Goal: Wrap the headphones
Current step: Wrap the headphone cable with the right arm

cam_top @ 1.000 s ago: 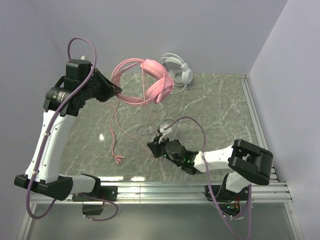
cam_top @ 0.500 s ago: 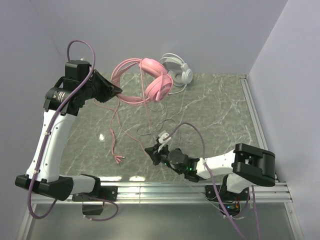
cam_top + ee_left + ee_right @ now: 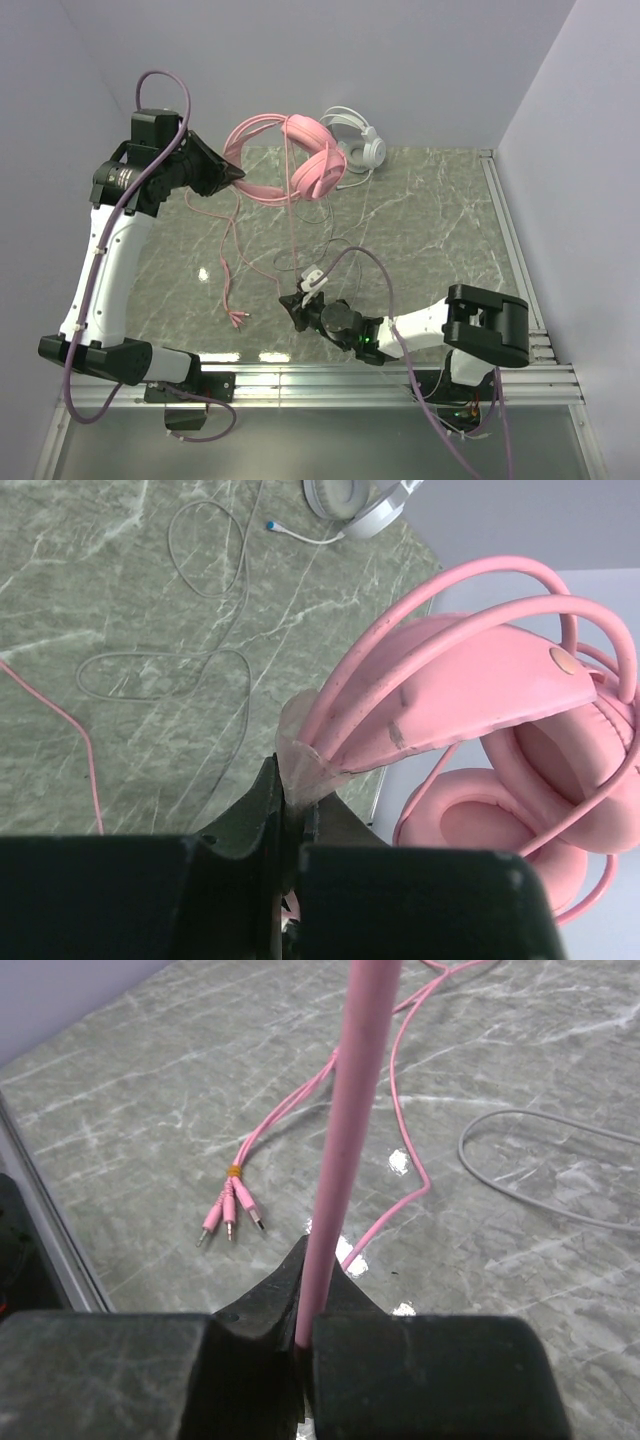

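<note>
L gripper clamps pink headphones by headband, raised over tabletop's far edge so cable hangs free; R gripper pinches cable taut nr near edge, prob. for winding. White headphones sit at far edge.

Grey-green marbled tabletop, veined in white, enclosed by pale lilac walls at the back and sides, edged by a ribbed metal rail along the near side and a side rail on the right, small light glints reflected.
</note>
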`<state>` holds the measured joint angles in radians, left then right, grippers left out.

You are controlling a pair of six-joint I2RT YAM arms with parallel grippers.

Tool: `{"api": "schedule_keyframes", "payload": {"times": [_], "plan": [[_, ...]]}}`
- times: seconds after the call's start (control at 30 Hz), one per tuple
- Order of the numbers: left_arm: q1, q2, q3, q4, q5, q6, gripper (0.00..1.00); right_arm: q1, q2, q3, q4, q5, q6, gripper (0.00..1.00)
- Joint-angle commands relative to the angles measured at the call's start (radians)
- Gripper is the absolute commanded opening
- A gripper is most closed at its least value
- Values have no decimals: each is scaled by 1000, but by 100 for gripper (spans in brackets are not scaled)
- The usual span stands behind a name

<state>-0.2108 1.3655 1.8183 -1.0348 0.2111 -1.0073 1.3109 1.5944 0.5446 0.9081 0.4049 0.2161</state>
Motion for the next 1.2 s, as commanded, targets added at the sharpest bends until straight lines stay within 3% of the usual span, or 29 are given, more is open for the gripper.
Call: {"api": "schedule_keyframes", "payload": {"times": [0.0, 0.3, 0.43, 0.53, 0.8, 1.0, 1.17], "plan": [[28, -39, 114, 229, 83, -160, 0, 28, 59, -9, -110, -9, -26, 0], [50, -39, 138, 220, 112, -160, 1, 31, 79, -12, -112, 9, -11, 0], [53, -80, 53, 260, 162, -168, 1, 22, 39, -49, -72, 21, 14, 0], [53, -144, -107, 323, 206, -171, 1, 1, 12, -67, -43, 2, 34, 0], [53, -293, -419, 579, 422, -186, 1, -165, -48, -186, 135, -291, 161, 0], [53, -336, -464, 553, 455, -105, 0, -271, -11, -204, 207, -486, 256, 1], [53, -391, -513, 506, 417, -65, 1, -377, 48, -259, 446, -697, 392, 2]]}}
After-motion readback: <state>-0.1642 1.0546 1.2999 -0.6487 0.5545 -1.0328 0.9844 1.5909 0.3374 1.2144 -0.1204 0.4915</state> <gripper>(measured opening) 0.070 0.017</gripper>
